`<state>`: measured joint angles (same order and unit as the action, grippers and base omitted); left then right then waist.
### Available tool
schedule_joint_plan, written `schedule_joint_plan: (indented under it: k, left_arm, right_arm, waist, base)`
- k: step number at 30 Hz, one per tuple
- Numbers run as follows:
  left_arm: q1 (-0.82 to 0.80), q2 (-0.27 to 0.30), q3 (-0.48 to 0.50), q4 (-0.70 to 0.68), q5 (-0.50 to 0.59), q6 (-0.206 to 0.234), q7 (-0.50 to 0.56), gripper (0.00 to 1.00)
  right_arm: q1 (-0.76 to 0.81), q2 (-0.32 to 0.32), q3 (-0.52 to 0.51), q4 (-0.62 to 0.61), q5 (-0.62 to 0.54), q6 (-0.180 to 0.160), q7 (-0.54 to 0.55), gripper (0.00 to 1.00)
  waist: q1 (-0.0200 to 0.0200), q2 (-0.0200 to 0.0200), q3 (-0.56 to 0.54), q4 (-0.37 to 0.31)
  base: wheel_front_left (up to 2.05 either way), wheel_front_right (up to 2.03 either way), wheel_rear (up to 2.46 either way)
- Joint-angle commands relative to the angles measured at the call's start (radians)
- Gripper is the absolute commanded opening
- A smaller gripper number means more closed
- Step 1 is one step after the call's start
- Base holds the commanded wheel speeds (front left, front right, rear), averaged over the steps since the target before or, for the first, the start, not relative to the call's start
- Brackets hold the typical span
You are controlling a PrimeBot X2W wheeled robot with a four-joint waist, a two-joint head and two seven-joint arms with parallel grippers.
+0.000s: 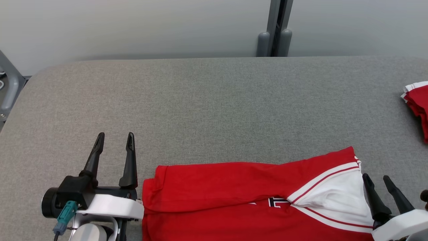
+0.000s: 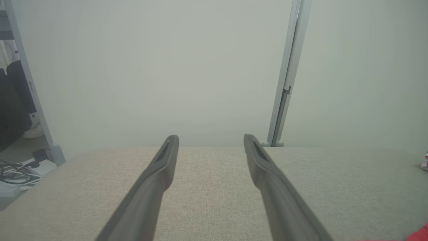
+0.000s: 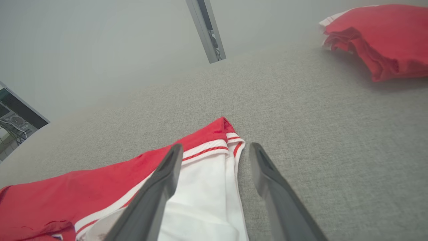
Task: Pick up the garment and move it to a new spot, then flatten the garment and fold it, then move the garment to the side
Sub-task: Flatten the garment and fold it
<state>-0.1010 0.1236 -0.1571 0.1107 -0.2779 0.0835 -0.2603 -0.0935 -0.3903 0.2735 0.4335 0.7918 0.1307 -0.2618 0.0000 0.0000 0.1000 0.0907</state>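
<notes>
The grey padded table (image 1: 214, 100) is carrying the red garment (image 1: 234, 187) at its near edge. The left gripper (image 1: 115, 136) and right gripper (image 1: 376, 176) are flanking it, jaws apart and empty. A red pile (image 1: 418, 100), possibly more clothing, is lying far right.

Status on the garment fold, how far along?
Done: garment lies flat on the table, apparently folded over once lengthwise. In hand: nothing; left gripper and right gripper stand open at its two ends, gripping no cloth. Left: any further folds, then moving it aside, perhaps by the red pile.
</notes>
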Motion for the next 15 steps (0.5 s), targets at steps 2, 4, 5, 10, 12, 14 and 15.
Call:
schedule_joint_plan:
  k: [2, 4, 5, 10, 12, 14, 15]
  left_arm:
    - [0.003, -0.012, 0.021, 0.004, 0.021, -0.02, -0.004, 1.0]
    - [0.0, -0.024, 0.033, 0.007, 0.032, -0.035, -0.004, 1.0]
    - [0.0, -0.028, 0.037, 0.01, 0.038, -0.043, -0.004, 1.0]
    - [-0.003, -0.043, 0.057, 0.016, 0.071, -0.075, -0.004, 1.0]
    - [-0.005, -0.047, 0.06, 0.02, 0.089, -0.083, -0.004, 1.0]
    - [-0.007, -0.051, 0.063, 0.023, 0.099, -0.091, -0.005, 1.0]
    - [-0.008, -0.053, 0.065, 0.024, 0.105, -0.094, -0.005, 1.0]
  right_arm:
    - [0.012, 0.016, -0.014, 0.018, -0.012, 0.0, -0.005, 1.0]
    - [0.013, 0.029, -0.02, 0.034, -0.012, 0.0, -0.005, 1.0]
    - [0.012, 0.033, -0.021, 0.046, -0.012, 0.0, -0.005, 1.0]
    - [0.003, 0.06, -0.02, 0.109, 0.004, 0.0, -0.005, 1.0]
    - [-0.003, 0.072, -0.02, 0.138, 0.016, 0.0, -0.005, 1.0]
    - [-0.009, 0.081, -0.014, 0.163, 0.017, 0.0, -0.005, 1.0]
    - [-0.013, 0.086, -0.008, 0.173, 0.019, 0.0, -0.005, 1.0]
  waist:
    - [0.0, 0.0, 0.004, 0.0]
    - [0.0, 0.0, 0.006, 0.001]
    - [0.0, 0.0, 0.007, 0.001]
    - [0.0, 0.0, 0.01, 0.004]
    - [0.0, 0.0, 0.012, 0.007]
    - [0.0, 0.0, 0.014, 0.01]
    - [0.0, 0.0, 0.016, 0.012]
  base:
    - [0.0, 0.0, 0.0]
    - [0.0, 0.0, 0.0]
    - [0.0, 0.0, 0.0]
    - [0.0, 0.0, 0.0]
    - [0.0, 0.0, 0.0]
    - [0.0, 0.0, 0.0]
    - [0.0, 0.0, 0.0]
